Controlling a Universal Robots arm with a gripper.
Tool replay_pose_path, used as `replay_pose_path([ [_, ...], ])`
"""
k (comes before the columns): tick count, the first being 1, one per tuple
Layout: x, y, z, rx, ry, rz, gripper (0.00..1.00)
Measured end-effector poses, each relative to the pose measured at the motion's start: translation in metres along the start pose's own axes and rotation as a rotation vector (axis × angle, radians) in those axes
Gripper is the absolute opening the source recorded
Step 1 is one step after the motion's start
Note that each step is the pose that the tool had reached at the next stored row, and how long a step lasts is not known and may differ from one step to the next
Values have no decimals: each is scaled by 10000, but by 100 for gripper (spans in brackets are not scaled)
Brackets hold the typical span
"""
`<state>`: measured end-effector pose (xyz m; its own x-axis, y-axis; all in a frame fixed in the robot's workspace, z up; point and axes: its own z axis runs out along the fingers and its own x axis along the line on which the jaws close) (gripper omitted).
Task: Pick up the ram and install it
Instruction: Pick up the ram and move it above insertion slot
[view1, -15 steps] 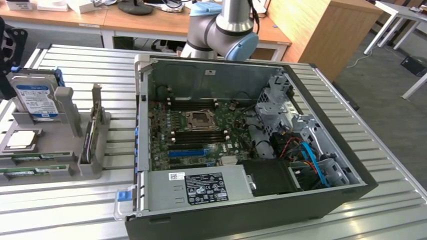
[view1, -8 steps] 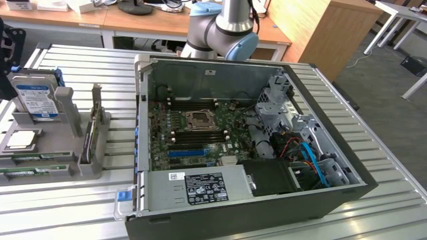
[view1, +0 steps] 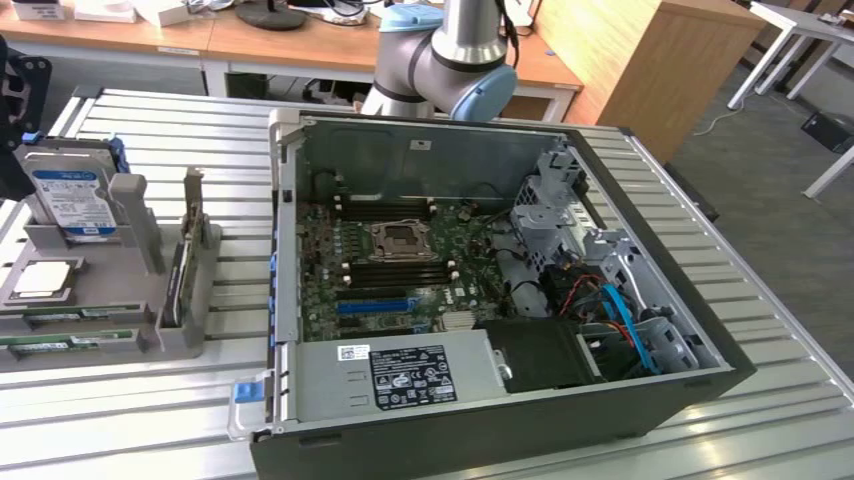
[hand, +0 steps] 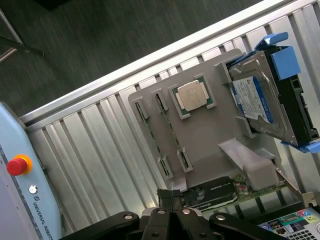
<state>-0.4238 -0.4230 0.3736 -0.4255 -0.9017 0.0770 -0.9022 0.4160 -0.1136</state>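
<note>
The gripper (hand: 172, 200) is shut, its black fingers (hand: 165, 199) pressed together with nothing between them. It hangs above the grey tray (hand: 210, 135), and in the wrist view its tips sit in front of the edge of the card (hand: 215, 192) that stands at the tray's side.

The ram (hand: 149, 131) is in the tray. It shows as two thin green sticks lying edge-up in parallel slots, one just beside the other, and neither touches the gripper. In the exterior view the ram (view1: 74, 342) lies at the near end of the tray (view1: 94, 285), on the exterior view's left, well apart from the case (view1: 400, 440).

Other parts share the tray: a CPU (hand: 194, 96) sits flat in its square recess just beside the ram slots, and a drive (hand: 262, 100) with a blue-and-white label leans in a blue bracket at the far end.

The case lies open on the ribbed metal table (view1: 787, 420), with its motherboard (view1: 400, 260) facing up (a blue slot (view1: 374, 305) shows near the board's lower edge). The arm (view1: 447, 60) rises behind the case. A pendant (hand: 30, 200) with a red stop button is at the table's end, well apart from the tray.
</note>
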Motion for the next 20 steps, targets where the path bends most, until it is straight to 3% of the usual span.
replay_pose_path([
  [1,0,1,0,-7,-11,1,11],
  [2,0,3,-1,-63,-130,11,11],
  [6,1,2,2,-382,-772,-9,11],
  [7,0,2,1,-403,-814,-17,11],
  [11,-1,7,2,-383,-828,-76,11],
  [20,0,9,5,-347,-945,-1196,11],
])
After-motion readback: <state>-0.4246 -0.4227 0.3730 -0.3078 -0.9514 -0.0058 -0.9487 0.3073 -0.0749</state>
